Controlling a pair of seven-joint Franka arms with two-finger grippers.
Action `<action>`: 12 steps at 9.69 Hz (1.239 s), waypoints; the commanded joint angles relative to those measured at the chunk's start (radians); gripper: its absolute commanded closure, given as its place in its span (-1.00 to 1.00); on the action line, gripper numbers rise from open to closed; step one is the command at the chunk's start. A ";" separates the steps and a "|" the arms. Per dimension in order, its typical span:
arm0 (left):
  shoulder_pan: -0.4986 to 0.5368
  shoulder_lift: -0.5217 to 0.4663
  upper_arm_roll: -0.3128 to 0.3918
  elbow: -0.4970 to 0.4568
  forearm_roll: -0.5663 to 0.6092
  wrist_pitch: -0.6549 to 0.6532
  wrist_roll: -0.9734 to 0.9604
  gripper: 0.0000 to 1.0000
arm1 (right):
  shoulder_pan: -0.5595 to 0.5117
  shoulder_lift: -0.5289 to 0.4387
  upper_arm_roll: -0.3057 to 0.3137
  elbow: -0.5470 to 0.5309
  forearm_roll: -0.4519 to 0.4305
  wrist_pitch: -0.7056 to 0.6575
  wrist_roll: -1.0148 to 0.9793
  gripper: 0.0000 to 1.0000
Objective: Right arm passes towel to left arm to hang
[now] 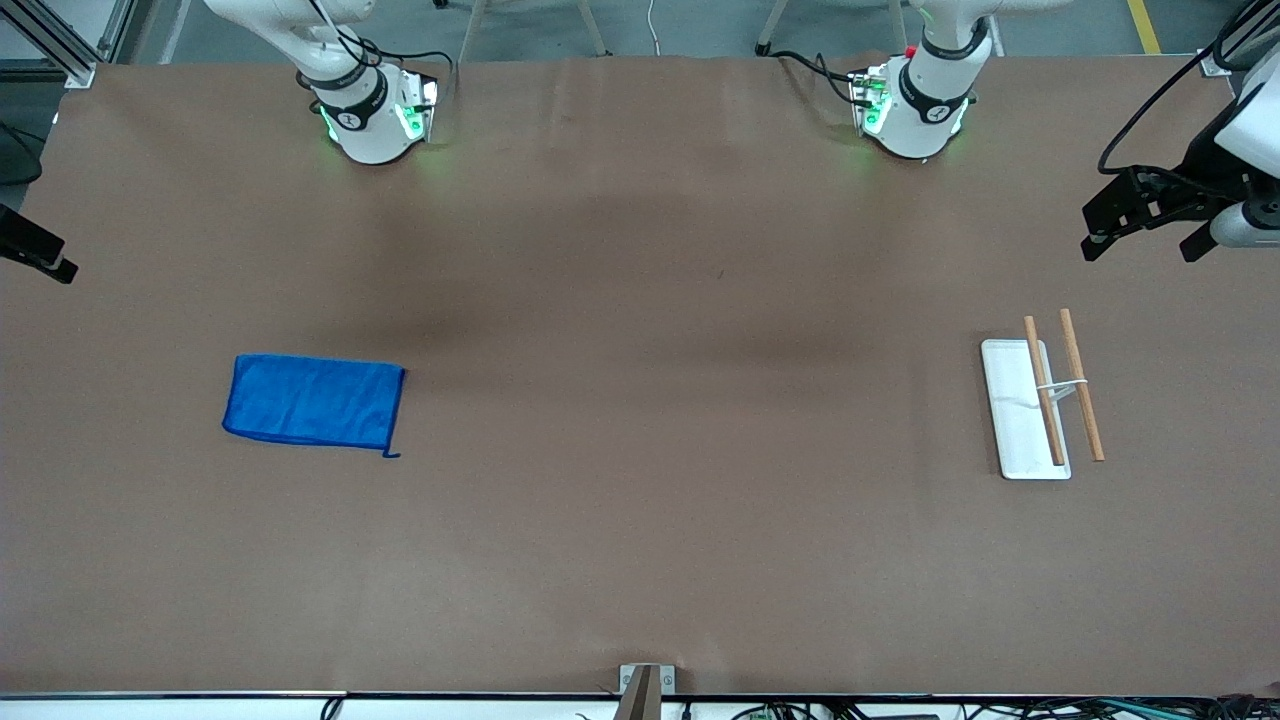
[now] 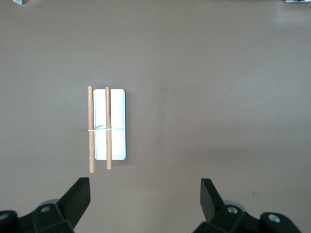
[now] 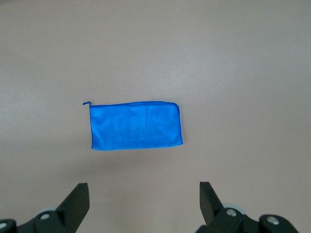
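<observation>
The blue towel (image 1: 313, 400) lies flat on the brown table toward the right arm's end, with a loose thread at one corner. It also shows in the right wrist view (image 3: 136, 125). My right gripper (image 3: 144, 194) hangs open and empty high above the table beside the towel; only part of it (image 1: 40, 255) shows at the edge of the front view. My left gripper (image 1: 1140, 245) is open and empty, high over the left arm's end of the table. In the left wrist view the left gripper (image 2: 145, 194) is up above bare table beside the rack.
A small rack stands toward the left arm's end: a white base plate (image 1: 1020, 430) with two wooden rods (image 1: 1082, 385) joined by a thin white wire. It also shows in the left wrist view (image 2: 116, 121). Both arm bases (image 1: 375, 120) stand along the table's edge farthest from the front camera.
</observation>
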State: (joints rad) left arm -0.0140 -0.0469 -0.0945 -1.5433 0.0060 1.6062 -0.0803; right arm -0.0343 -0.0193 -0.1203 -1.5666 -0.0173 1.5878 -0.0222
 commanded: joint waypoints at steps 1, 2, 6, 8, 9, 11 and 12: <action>-0.001 0.019 -0.005 -0.001 0.023 -0.025 -0.009 -1.00 | 0.001 -0.016 0.008 -0.007 -0.018 -0.006 0.039 -1.00; -0.001 0.021 -0.005 -0.001 0.022 -0.026 -0.009 -1.00 | 0.001 -0.016 0.008 -0.007 -0.018 -0.006 0.033 -1.00; -0.001 0.025 -0.005 -0.001 0.022 -0.025 -0.009 -1.00 | -0.001 -0.016 0.008 -0.007 -0.018 -0.006 0.030 -1.00; -0.001 0.025 -0.005 -0.001 0.022 -0.026 -0.009 -1.00 | -0.001 -0.016 0.008 -0.007 -0.018 -0.008 0.028 -1.00; -0.001 0.025 -0.005 -0.001 0.022 -0.026 -0.010 -1.00 | -0.001 -0.016 0.008 -0.007 -0.018 -0.008 0.028 -1.00; -0.001 0.028 -0.005 -0.003 0.022 -0.025 -0.010 -1.00 | -0.001 -0.016 0.008 -0.009 -0.018 -0.008 0.028 -1.00; -0.001 0.032 -0.005 -0.001 0.022 -0.026 -0.010 -1.00 | -0.001 -0.016 0.008 -0.009 -0.018 -0.008 0.027 -1.00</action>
State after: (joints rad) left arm -0.0140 -0.0403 -0.0950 -1.5433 0.0084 1.5970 -0.0803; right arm -0.0343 -0.0193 -0.1192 -1.5666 -0.0173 1.5868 -0.0099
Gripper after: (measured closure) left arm 0.000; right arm 0.000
